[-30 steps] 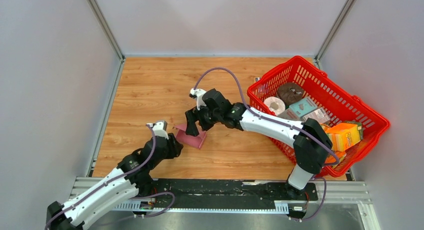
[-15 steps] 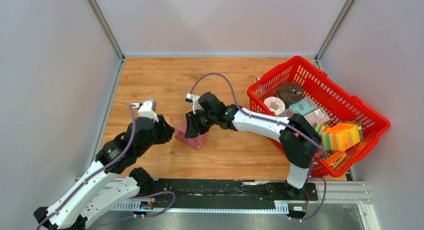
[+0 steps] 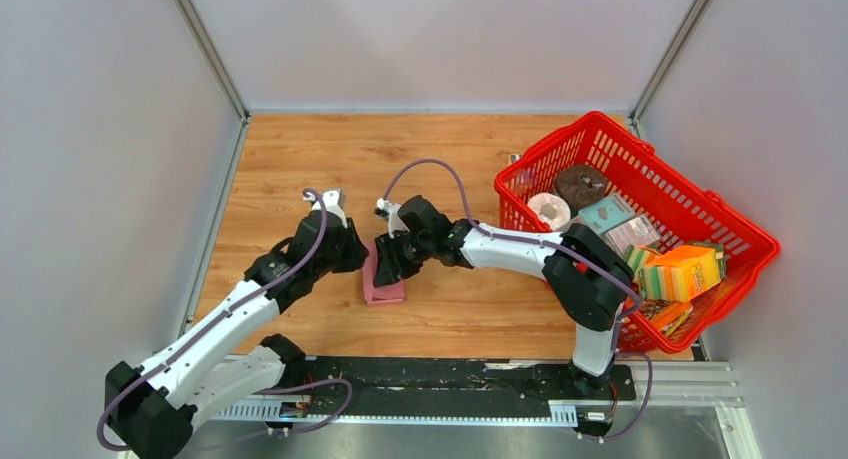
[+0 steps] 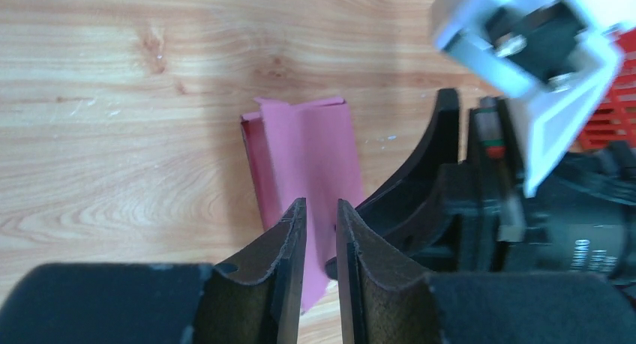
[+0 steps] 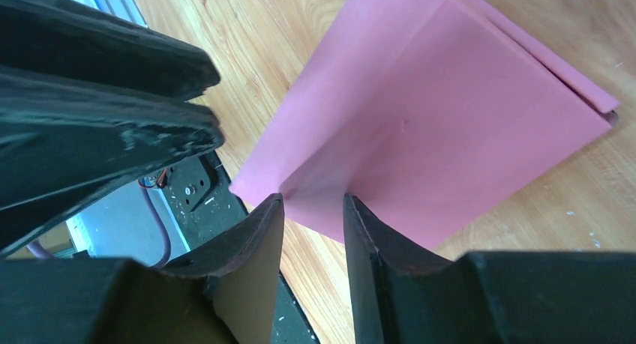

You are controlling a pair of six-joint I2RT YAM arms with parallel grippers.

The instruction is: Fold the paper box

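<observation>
The pink paper box [image 3: 383, 285] lies partly folded on the wood table, a narrow rectangle between both grippers. In the left wrist view the paper box [image 4: 307, 149] shows a darker inner wall on its left side. My left gripper [image 3: 357, 256] is at its left edge. Its jaws [image 4: 320, 203] stand narrowly apart, held above the paper. My right gripper [image 3: 386, 261] is over the box's top end, its black finger [image 4: 420, 172] against the right side. In the right wrist view its tips [image 5: 311, 198] stand apart at the edge of the paper box [image 5: 465, 104].
A red basket [image 3: 600, 120] full of goods stands at the right, close to the right arm's elbow. Grey walls enclose the table on three sides. A black rail [image 3: 450, 374] runs along the near edge.
The box turned from a diagonal to lying lengthwise. My right gripper narrowed over it. My left arm swung up to the box's left side and its jaws narrowed.
</observation>
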